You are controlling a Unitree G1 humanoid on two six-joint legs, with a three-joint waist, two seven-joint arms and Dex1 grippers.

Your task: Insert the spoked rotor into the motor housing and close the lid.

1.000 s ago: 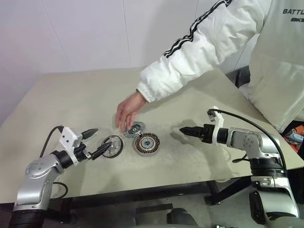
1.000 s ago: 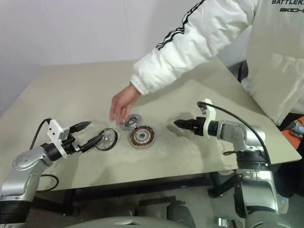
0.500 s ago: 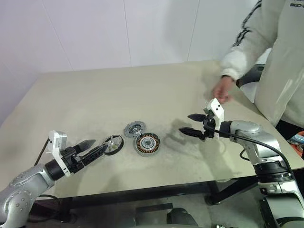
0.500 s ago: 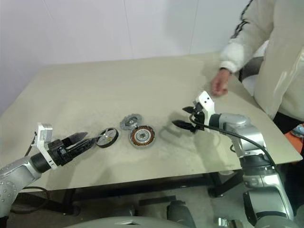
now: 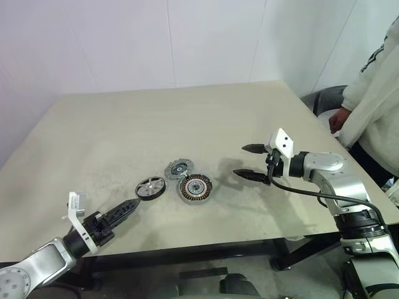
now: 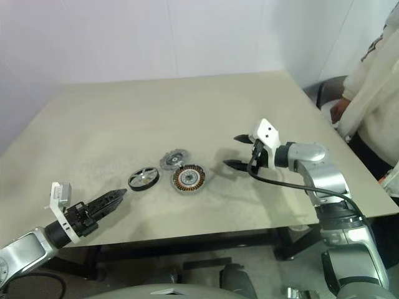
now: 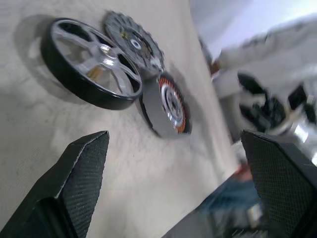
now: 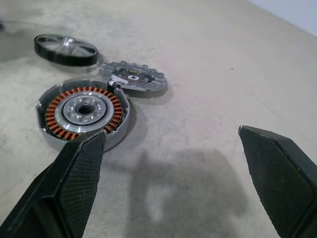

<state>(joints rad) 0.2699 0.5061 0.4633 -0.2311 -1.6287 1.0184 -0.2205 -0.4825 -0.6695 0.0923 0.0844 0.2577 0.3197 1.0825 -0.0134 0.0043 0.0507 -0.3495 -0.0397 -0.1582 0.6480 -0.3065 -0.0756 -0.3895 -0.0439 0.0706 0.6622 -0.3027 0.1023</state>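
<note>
Both jaws wide, nothing held. Table (image 5: 124, 124): beige top, three parts lying near its front middle. Person (image 5: 377, 99) in a white jacket stands at the table's right end. Right gripper (image 5: 248, 161) hovers above the table, right of the parts; left gripper (image 5: 128, 207) sits low at the front edge, just short of them. Motor housing (image 5: 194, 187) flat, windings up. Spoked rotor (image 5: 151, 187) flat, just left of it, apart. Lid (image 5: 177, 168) touches the housing's far rim.
</note>
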